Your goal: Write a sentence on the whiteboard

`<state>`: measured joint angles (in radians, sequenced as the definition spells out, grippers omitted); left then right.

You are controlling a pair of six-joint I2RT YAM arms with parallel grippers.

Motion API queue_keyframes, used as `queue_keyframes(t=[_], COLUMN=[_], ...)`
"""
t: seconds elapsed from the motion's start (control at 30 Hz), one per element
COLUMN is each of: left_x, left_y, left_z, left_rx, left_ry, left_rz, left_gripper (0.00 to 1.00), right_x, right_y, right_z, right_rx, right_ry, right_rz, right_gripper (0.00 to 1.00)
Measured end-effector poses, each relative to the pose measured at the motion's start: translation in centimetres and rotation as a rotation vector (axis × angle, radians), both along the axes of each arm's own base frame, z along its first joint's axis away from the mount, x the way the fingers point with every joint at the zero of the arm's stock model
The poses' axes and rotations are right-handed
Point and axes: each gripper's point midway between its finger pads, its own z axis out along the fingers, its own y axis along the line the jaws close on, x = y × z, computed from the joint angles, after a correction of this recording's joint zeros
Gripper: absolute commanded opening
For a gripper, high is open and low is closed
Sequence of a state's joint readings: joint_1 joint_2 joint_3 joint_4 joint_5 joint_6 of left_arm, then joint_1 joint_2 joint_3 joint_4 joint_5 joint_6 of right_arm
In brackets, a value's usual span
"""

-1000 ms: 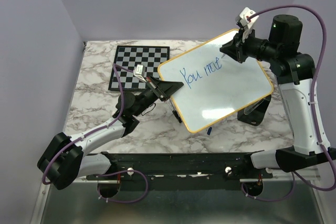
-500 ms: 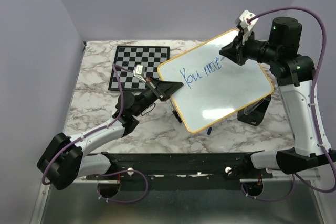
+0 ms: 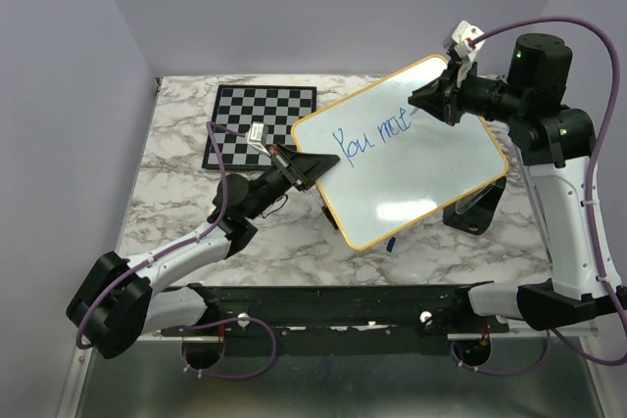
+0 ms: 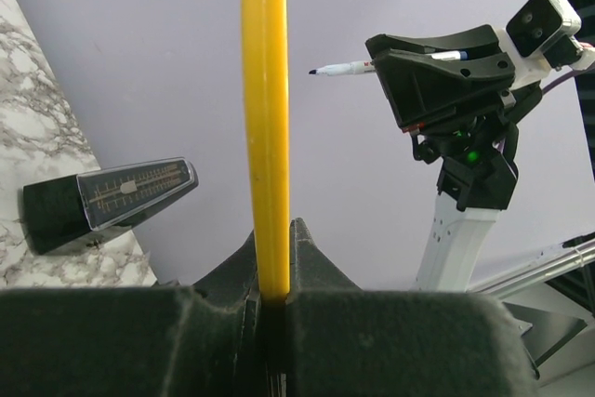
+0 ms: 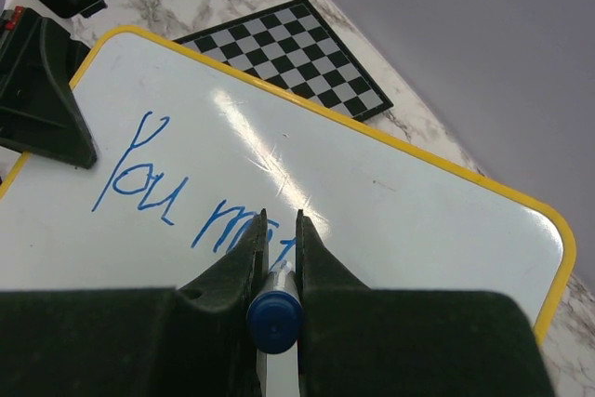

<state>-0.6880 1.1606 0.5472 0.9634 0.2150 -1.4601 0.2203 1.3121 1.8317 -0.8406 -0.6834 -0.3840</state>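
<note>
The whiteboard point(image 3: 421, 178), white with a yellow frame, is held tilted above the table. My left gripper point(image 3: 318, 168) is shut on its left edge; in the left wrist view the yellow frame point(image 4: 265, 118) stands clamped in that gripper point(image 4: 272, 230). The sentence point(image 3: 372, 136) reads about "You mat" in blue; the right wrist view shows the same blue writing point(image 5: 149, 174). My right gripper point(image 5: 279, 220) is shut on a blue marker point(image 5: 274, 318) over the last letters. The marker tip point(image 4: 316, 71) looks slightly off the surface.
A checkered chessboard point(image 3: 263, 124) lies on the marble table behind my left arm. A black wedge-shaped object point(image 3: 477, 210) stands under the board's right side. A dark pen point(image 3: 328, 214) and a blue cap point(image 3: 390, 242) lie below the board's near edge.
The right gripper drew a short stroke to the right at the end of the second word, then backed off slightly. The left arm and the board shifted a little left.
</note>
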Motion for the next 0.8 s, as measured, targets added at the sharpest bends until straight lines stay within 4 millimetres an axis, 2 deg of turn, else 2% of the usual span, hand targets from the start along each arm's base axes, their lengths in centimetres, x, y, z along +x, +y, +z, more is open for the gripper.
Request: queue_keyframes(t=[0.8], left_x=[0.28], left_y=[0.36], left_z=[-0.2], left_rx=[0.0], left_ry=[0.006], left_rz=[0.011], left_gripper=[0.0], right_x=[-0.42], right_y=[0.12], right_z=[0.48], right_rx=[0.024], right_ry=[0.008], right_rz=[0.022], right_gripper=[0.0])
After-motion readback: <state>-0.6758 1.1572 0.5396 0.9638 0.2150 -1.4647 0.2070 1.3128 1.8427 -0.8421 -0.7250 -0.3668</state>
